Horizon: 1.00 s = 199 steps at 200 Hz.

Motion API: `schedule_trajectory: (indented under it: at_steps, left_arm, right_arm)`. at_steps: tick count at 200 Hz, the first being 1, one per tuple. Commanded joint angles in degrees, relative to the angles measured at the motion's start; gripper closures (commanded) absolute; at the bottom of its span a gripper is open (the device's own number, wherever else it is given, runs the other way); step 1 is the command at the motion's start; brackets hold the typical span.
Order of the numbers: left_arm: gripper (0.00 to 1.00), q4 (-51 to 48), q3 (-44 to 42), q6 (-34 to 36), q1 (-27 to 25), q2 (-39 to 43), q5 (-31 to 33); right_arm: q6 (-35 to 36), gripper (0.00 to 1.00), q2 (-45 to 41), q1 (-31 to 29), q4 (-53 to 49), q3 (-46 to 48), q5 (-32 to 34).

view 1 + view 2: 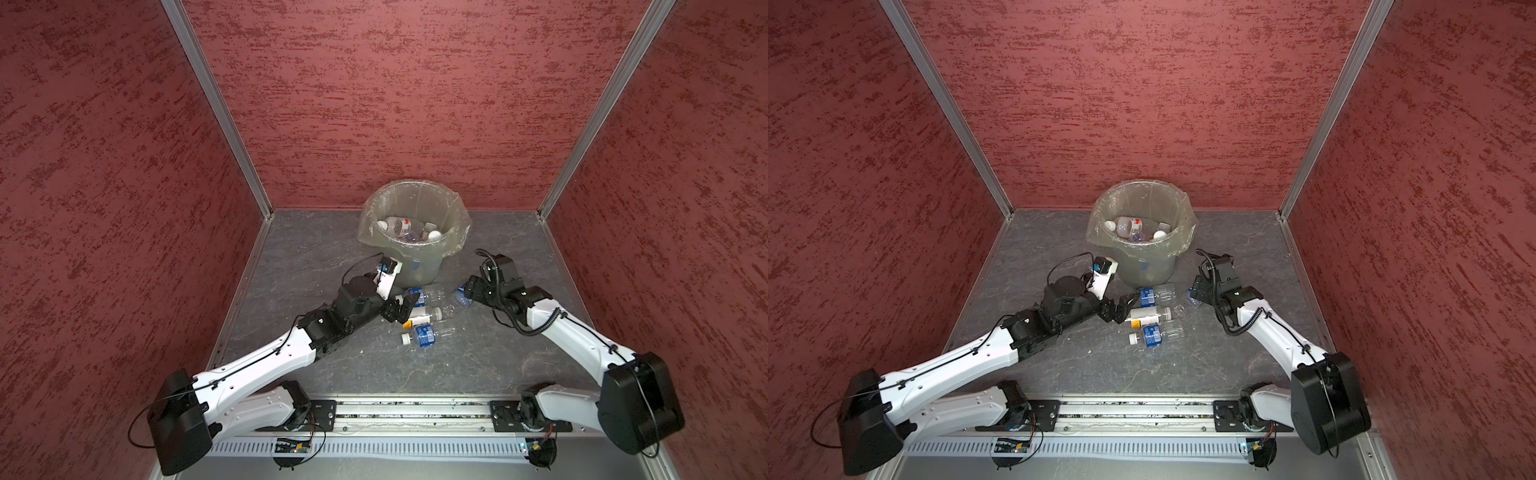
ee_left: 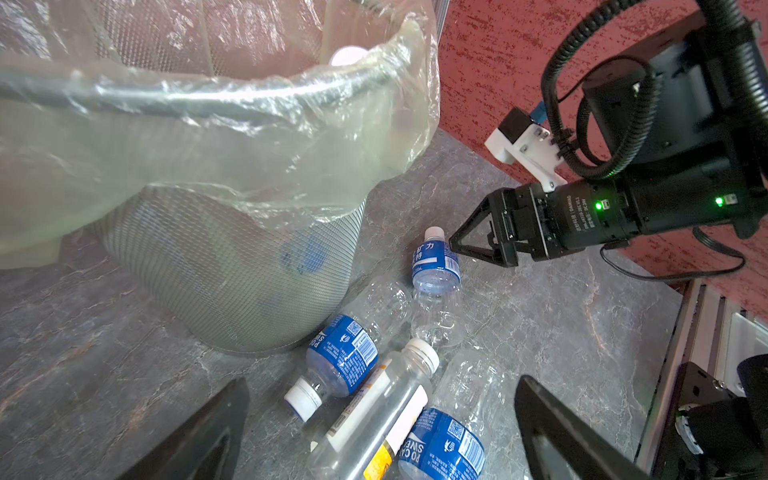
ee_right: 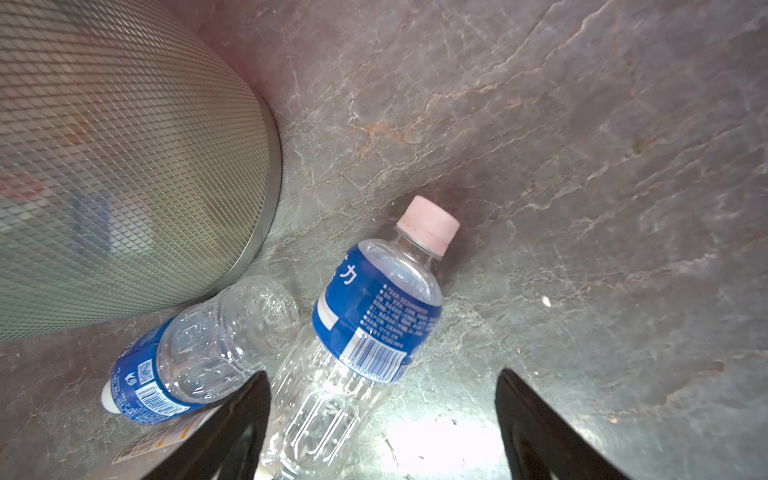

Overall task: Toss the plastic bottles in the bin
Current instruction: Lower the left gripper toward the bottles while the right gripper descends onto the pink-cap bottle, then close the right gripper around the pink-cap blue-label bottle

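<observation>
Clear thin plastic, empty by the look of it, makes up every one of the plastic bottles [image 1: 424, 334] left on the grey surface [image 1: 332, 374]. Four of them lie on their sides at the foot of the bin [image 1: 419, 266], on the side that faces the arms. Several more already lie inside the bin, below the fold of its translucent liner [image 1: 457, 232].

Closest to the bin's base is a blue-labelled bottle [image 3: 183, 365], just beside the mesh wall; whether it touches the wall cannot be told. Beside that one lies a pale-capped bottle [image 3: 374, 316] with a blue band. The right gripper [image 3: 383, 373] hangs over it with its fingers [image 3: 232, 428] apart, astride the clear ribbed lower body. One finger is right at the bottle's flank and the other stands clear, so nothing is gripped. The left gripper [image 2: 382, 381], also in front of the bin, has its fingers spread wide above a yellow-labelled bottle [image 2: 374, 419] and holds nothing either.

Such bottles should be very light, smooth and round, so a nudge from a single finger would likely roll or skid one away, perhaps against the bin. The walls will probably dent under a hard squeeze and could spring out of the hold. The labelled band looks the stiffer place. A grip across the body there, near the middle of the bottle's length, should keep it from tipping on the way up to the bin's rim. The cap seems too narrow to trust.
</observation>
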<state>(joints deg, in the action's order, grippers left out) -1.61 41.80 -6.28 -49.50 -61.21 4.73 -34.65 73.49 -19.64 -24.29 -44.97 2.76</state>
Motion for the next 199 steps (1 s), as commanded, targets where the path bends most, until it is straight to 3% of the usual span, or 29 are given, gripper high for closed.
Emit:
schedule_trajectory:
  at_steps: [1,79,199]
  left_arm:
    - [0.01,3.8,-2.0,2.1,-0.7,-0.9,0.2]
    - [0.01,9.6,-6.5,4.3,-2.9,-5.4,2.4]
    - [0.01,10.6,-7.7,3.3,-2.9,-6.3,0.8]
  right_arm:
    - [-1.6,0.14,1.7,-1.1,-1.3,-2.8,1.4]
    - [-3.6,0.14,10.9,-3.2,-2.4,-7.2,2.3]
    - [-6.5,0.16,15.4,-3.2,0.0,-6.9,2.1]
